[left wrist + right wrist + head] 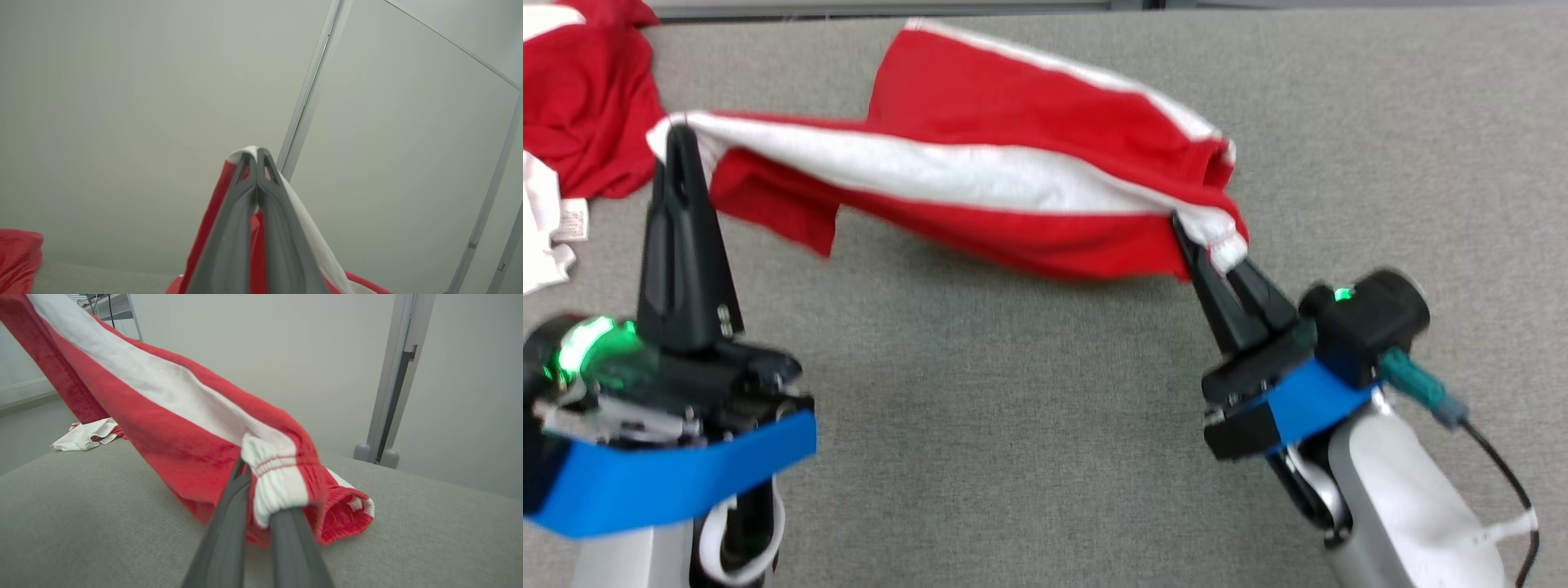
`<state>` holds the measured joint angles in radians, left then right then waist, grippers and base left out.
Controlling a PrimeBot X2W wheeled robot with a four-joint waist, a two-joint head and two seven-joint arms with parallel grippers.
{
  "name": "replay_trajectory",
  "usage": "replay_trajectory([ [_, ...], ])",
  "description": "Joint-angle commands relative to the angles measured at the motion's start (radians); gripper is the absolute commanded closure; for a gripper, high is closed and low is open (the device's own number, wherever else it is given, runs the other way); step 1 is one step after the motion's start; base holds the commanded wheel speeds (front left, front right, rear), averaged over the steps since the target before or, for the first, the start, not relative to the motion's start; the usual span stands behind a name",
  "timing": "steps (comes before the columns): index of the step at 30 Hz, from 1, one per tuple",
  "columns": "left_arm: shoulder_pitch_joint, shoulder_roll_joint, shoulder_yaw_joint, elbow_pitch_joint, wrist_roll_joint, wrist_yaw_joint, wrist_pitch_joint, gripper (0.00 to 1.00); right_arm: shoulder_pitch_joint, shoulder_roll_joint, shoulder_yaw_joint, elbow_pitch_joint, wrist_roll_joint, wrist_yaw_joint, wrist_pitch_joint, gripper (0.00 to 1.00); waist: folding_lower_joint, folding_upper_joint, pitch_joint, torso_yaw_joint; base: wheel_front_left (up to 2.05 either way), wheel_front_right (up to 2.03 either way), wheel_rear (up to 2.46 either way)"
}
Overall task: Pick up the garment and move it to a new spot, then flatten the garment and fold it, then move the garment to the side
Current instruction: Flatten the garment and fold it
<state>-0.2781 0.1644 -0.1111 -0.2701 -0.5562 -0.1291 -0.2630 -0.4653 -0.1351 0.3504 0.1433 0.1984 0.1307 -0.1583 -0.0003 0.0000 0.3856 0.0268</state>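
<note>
Red garment [1029, 122] hangs stretched — left fingers [682, 245] and right fingers [1215, 298] clenched on its ends.

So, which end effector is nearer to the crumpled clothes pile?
Left. The left end effector sits just beside the pile; the right end effector is far off, across the garment.

red garment [1013, 106] with white side stripe, possibly shorts, aloft, stretched sideways

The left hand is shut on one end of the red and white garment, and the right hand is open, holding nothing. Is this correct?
No. The right hand is also shut on the garment, at its other end, as the right wrist view shows. The left hand is as stated.
</note>
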Motion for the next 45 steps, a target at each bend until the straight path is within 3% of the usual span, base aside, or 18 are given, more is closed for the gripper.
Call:
replay_trajectory([
  [1, 0.064, 0.009, 0.005, -0.039, 0.014, -0.002, -0.003, 1.00, 0.078, 0.004, -0.005, -0.049, 0.010, 0.000, 0.016, 1.00, 0.0003, 0.0000, -0.055, -0.024, 0.00, 0.00, 0.00],
  [10, 0.362, 0.024, 0.026, -0.227, 0.040, -0.002, -0.003, 1.00, 0.409, -0.021, -0.052, -0.341, 0.011, 0.000, 0.191, 1.00, 0.0003, 0.0000, -0.153, -0.044, 0.00, 0.00, 0.00],
  [15, 0.433, 0.036, 0.035, -0.209, 0.032, -0.001, -0.003, 1.00, 0.482, -0.010, -0.070, -0.401, 0.027, 0.000, 0.249, 1.00, 0.0003, 0.0000, -0.161, -0.054, 0.00, 0.00, 0.00],
  [24, 0.324, 0.075, 0.009, -0.022, 0.010, -0.002, -0.003, 1.00, 0.414, 0.025, -0.067, -0.275, 0.043, 0.000, 0.266, 1.00, 0.0003, 0.0000, -0.128, -0.064, 0.00, 0.00, 0.00],
  [34, -0.028, 0.127, -0.115, 0.349, 0.065, -0.001, -0.003, 1.00, 0.226, 0.061, -0.102, -0.034, 0.024, 0.000, 0.221, 1.00, 0.0003, 0.0000, -0.040, -0.066, 0.00, 0.00, 0.00],
  [45, -0.375, 0.129, -0.180, 0.721, 0.119, -0.001, -0.003, 1.00, 0.021, 0.082, -0.089, 0.151, 0.032, 0.000, 0.180, 1.00, 0.0003, 0.0000, 0.104, -0.088, 0.00, 0.00, 0.00],
])
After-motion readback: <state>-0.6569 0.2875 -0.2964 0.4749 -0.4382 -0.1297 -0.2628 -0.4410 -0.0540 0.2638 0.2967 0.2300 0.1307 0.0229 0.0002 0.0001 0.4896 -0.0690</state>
